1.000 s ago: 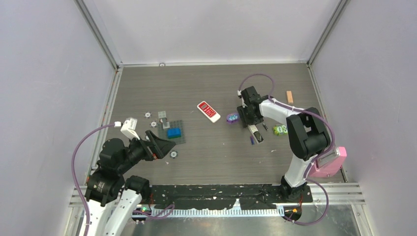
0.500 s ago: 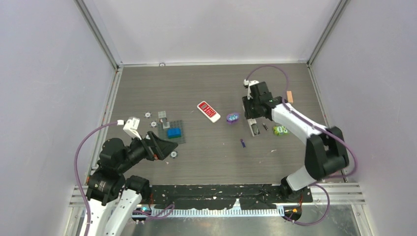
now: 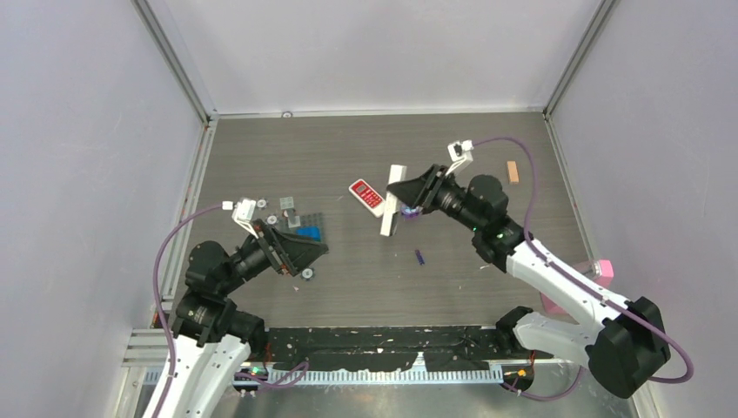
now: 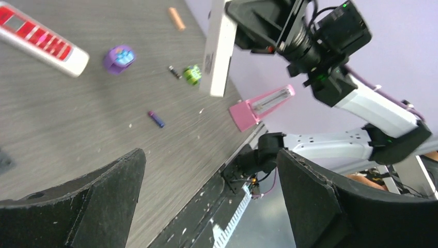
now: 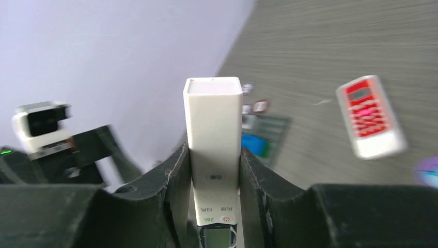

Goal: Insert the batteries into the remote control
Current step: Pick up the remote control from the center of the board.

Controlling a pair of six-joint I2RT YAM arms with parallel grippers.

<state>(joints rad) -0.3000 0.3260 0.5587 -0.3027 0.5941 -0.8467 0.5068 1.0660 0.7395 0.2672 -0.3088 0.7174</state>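
Note:
The long white remote control (image 3: 392, 202) hangs tilted above the middle of the table, and my right gripper (image 3: 400, 198) is shut on it. In the right wrist view the remote control (image 5: 213, 119) stands between both fingers of that gripper (image 5: 213, 155), its small screen end down in the jaws. A blue-purple battery (image 3: 419, 256) lies on the table below it, and the left wrist view shows that battery (image 4: 156, 119) too. A dark battery (image 4: 174, 72) lies farther off, with an orange-tan block (image 4: 176, 18) beyond it. My left gripper (image 3: 311, 251) is open over the front left and holds nothing.
A wider white remote with a red face (image 3: 369, 197) lies left of the held one. A purple piece (image 4: 119, 57) and a green one (image 4: 192, 74) sit nearby. A grey baseplate (image 3: 320, 225) with a blue brick is at the left. A pink object (image 4: 258, 106) stands at the right edge.
My right gripper closed on the remote control, lifted it off the table and swung it left toward the centre. The left gripper edged forward and to the right, still open.

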